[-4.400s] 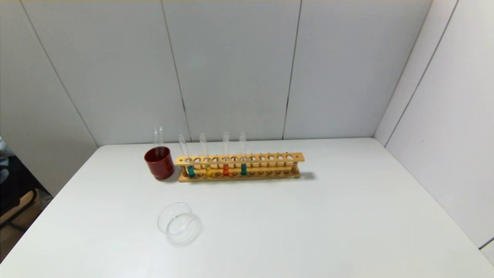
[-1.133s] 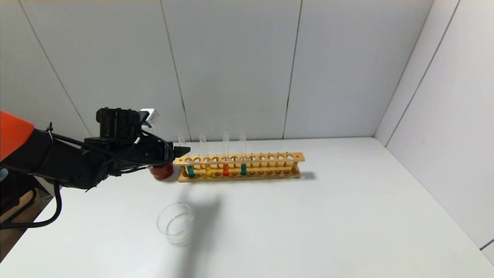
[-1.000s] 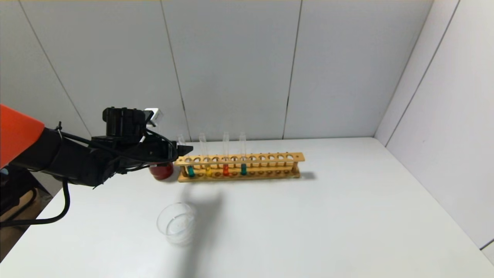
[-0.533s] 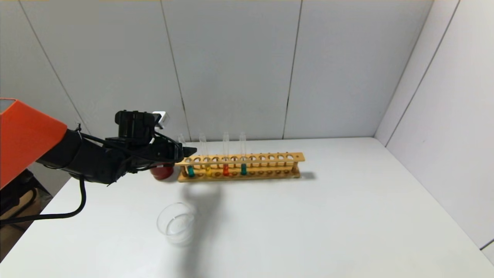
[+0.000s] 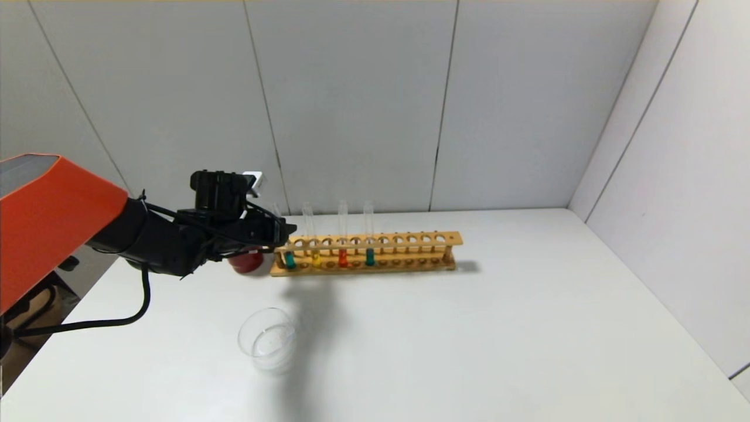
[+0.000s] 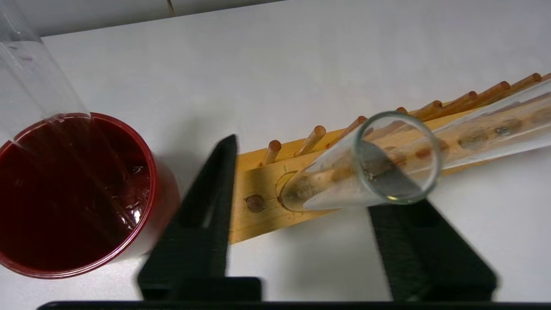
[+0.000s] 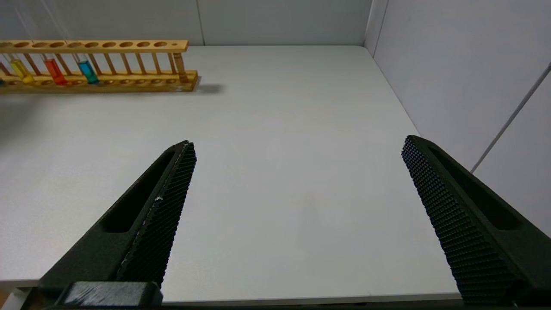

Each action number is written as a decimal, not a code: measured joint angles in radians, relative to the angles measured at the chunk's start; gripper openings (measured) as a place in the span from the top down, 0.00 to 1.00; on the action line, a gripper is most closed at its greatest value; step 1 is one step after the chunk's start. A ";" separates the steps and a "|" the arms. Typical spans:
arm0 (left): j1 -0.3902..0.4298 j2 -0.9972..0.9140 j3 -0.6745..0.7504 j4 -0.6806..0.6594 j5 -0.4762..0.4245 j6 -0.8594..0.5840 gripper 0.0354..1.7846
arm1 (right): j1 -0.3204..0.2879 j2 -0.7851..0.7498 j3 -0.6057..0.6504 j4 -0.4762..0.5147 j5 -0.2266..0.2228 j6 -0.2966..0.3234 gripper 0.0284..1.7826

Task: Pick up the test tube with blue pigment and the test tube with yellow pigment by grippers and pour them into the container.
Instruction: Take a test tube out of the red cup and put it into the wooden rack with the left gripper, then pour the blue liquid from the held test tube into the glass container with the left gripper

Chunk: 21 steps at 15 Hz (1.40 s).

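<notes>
Fingers of the left gripper (image 5: 281, 232) stand open, one on each side of the upper part of the leftmost tube in the wooden rack (image 5: 410, 239), holding nothing; in the left wrist view I can't see either pad touching glass. I take that tube to be the test tube with blue pigment (image 5: 289, 258): it sits upright in the end hole nearest the red cup (image 5: 246, 262), teal-blue at the rounded tip. Caveat: a similar teal tube (image 5: 370, 257) stands fourth along, so colour alone is a weak check. Test tube with yellow pigment (image 5: 316, 258) is two holes along, untouched. Container (image 5: 252, 351) looks empty and sits on the tabletop (image 5: 469, 340), well in front of the rack's left end. Step, as I read it: pre-grasp on the first tube, nothing lifted or poured. Next move calls for closing gently and squarely on the glass, then a straight vertical pull so the tube clears its hole without levering the rack. Right gripper (image 7: 299, 144) is held up at the near right side of the tabletop, fingers spread wide and empty. Materials: tubes are thin, smooth clear glass, round and slippery, so likely to roll or slip in the grasp; finger pads are black with a fine knurled texture, which should help. Rack is light wood with dowel posts and probably shifts easily. Cup is glossy red with spare clear tubes standing in it.
</notes>
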 joint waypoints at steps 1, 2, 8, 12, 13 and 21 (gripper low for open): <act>-0.001 0.003 -0.001 0.000 0.000 0.000 0.66 | 0.000 0.000 0.000 0.000 0.000 0.000 0.02; -0.003 0.006 -0.002 -0.001 0.000 0.000 0.75 | 0.000 0.000 0.000 0.000 0.000 0.000 0.02; -0.004 0.013 -0.004 -0.004 0.001 0.000 0.84 | 0.000 0.000 0.000 0.000 0.000 0.000 0.02; -0.003 -0.025 -0.006 0.010 0.010 0.001 0.84 | 0.000 0.000 0.000 0.000 0.000 0.000 0.02; -0.003 -0.049 -0.008 0.016 0.013 0.002 0.84 | 0.000 0.000 0.000 0.000 0.000 0.000 0.02; -0.032 -0.333 -0.035 0.200 0.102 0.022 0.84 | 0.001 0.000 0.000 0.000 0.000 0.000 0.02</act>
